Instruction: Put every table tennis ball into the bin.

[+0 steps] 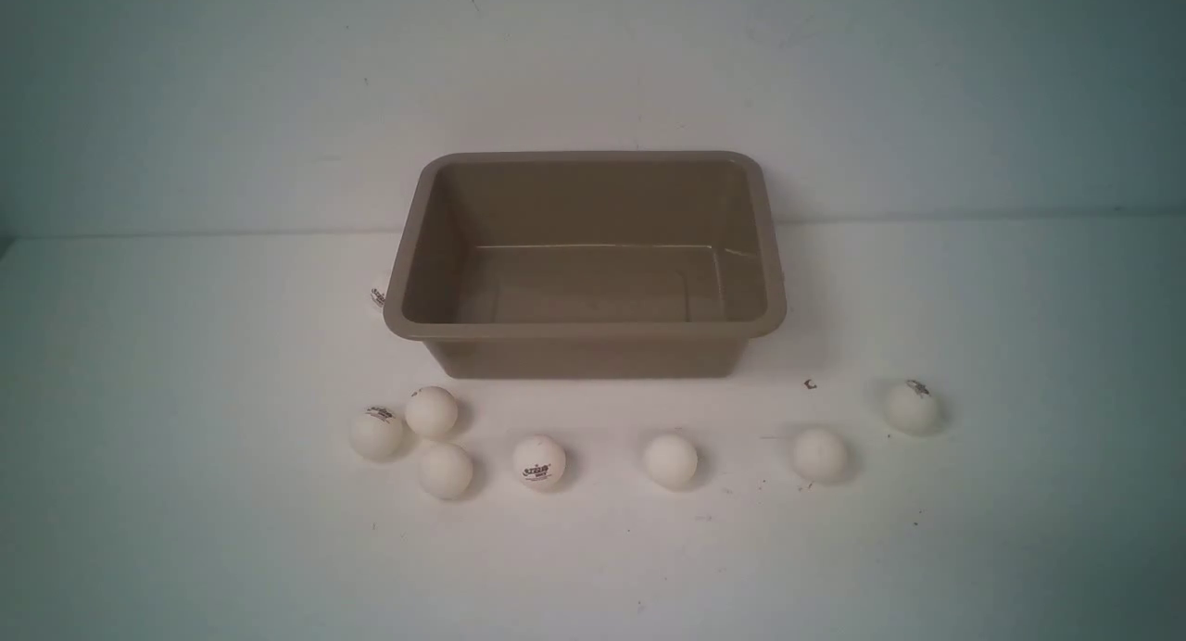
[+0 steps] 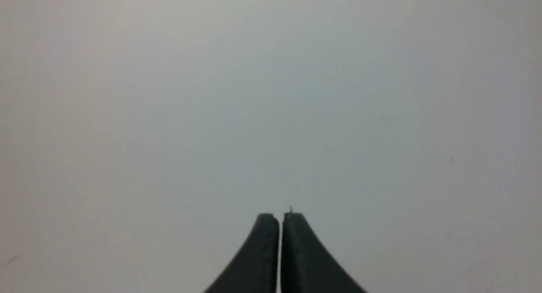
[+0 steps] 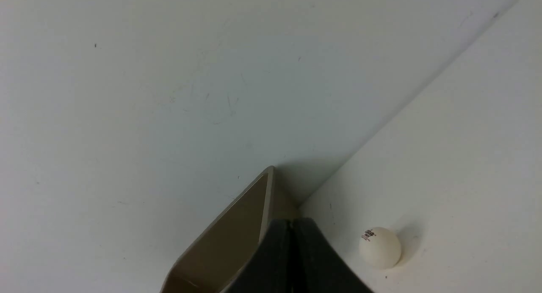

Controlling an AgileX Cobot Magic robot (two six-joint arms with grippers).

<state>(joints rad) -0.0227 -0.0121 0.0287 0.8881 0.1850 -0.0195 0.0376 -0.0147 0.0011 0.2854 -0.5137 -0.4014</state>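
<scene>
The taupe bin stands open and empty at the middle of the white table. Several white table tennis balls lie in a loose row in front of it, from a cluster of three at the left, past a logo ball, to the rightmost ball. One more ball peeks out behind the bin's left wall. Neither arm shows in the front view. My left gripper is shut and empty over a bare surface. My right gripper is shut and empty, with a corner of the bin and one ball beyond it.
A pale wall rises directly behind the bin, meeting the table along its back edge. A tiny dark speck lies on the table to the right of the bin.
</scene>
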